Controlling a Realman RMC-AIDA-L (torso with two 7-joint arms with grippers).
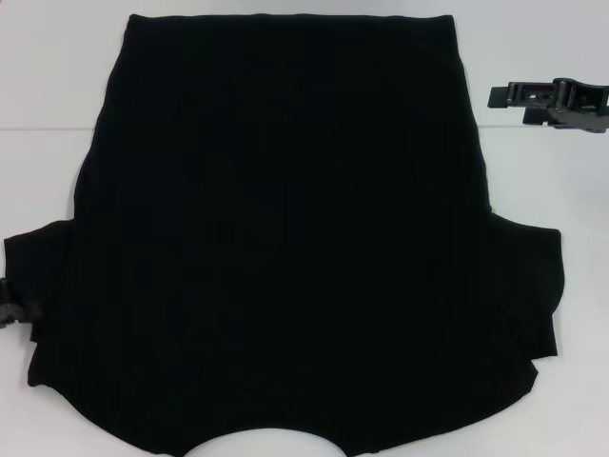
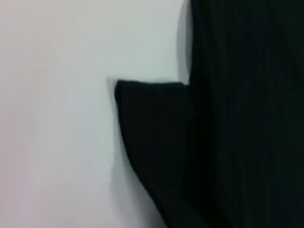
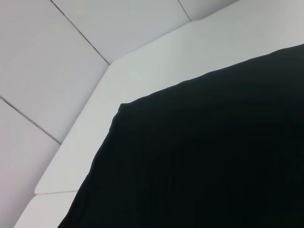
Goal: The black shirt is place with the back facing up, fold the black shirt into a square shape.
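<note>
The black shirt (image 1: pixel 285 228) lies spread flat on the white table (image 1: pixel 48 76), plain side up, with the curved neckline at the near edge and the hem at the far edge. No lettering shows. My left gripper (image 1: pixel 11 312) shows only as a small piece at the left edge of the head view, touching or just beside the left sleeve. The left wrist view shows that sleeve (image 2: pixel 152 137) lying on the table. My right gripper (image 1: pixel 533 95) hovers over bare table beyond the shirt's far right side, apart from it. The right wrist view shows a hem corner (image 3: pixel 199 161).
A table seam runs across at the far part (image 1: pixel 48 127). White wall panels (image 3: pixel 47 57) stand past the table's far edge in the right wrist view. Bare table lies on both sides of the shirt.
</note>
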